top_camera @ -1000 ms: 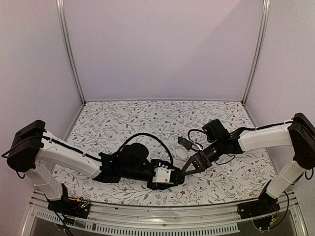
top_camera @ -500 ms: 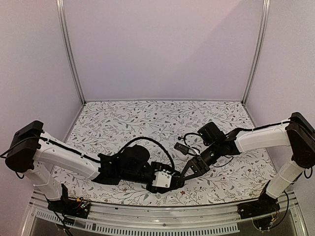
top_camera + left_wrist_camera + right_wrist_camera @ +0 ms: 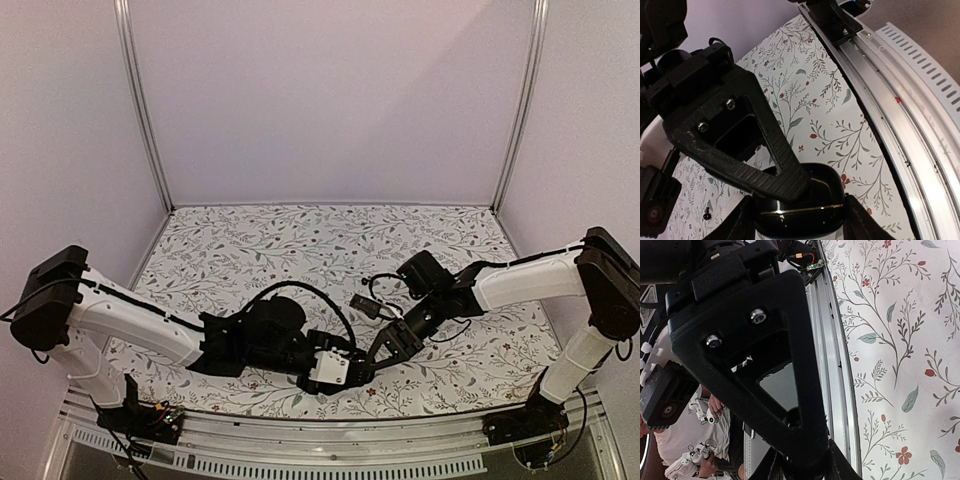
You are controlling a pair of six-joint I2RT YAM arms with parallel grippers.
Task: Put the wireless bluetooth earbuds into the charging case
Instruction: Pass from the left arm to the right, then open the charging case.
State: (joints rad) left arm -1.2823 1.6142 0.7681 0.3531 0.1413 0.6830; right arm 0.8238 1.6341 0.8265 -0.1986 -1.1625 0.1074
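Observation:
My left gripper (image 3: 350,368) is shut on the glossy black charging case (image 3: 807,202). The case has a thin gold seam and sits between the left fingers (image 3: 862,225) at the bottom of the left wrist view. My right gripper (image 3: 383,347) meets it from the right, and one of its ribbed triangular fingers (image 3: 771,167) rests on top of the case. In the right wrist view the right gripper (image 3: 805,462) has its fingers drawn together against a dark shape. The earbuds do not show in any view.
A floral cloth (image 3: 300,240) covers the table. The aluminium rail (image 3: 905,105) runs along the near edge, just beside both grippers, and also shows in the right wrist view (image 3: 827,365). Cables (image 3: 330,300) loop over the left wrist.
My right gripper has moved towards the near edge, closing onto the left gripper and the case. The left gripper has shifted slightly nearer the rail. A white oval object behind is now hidden.

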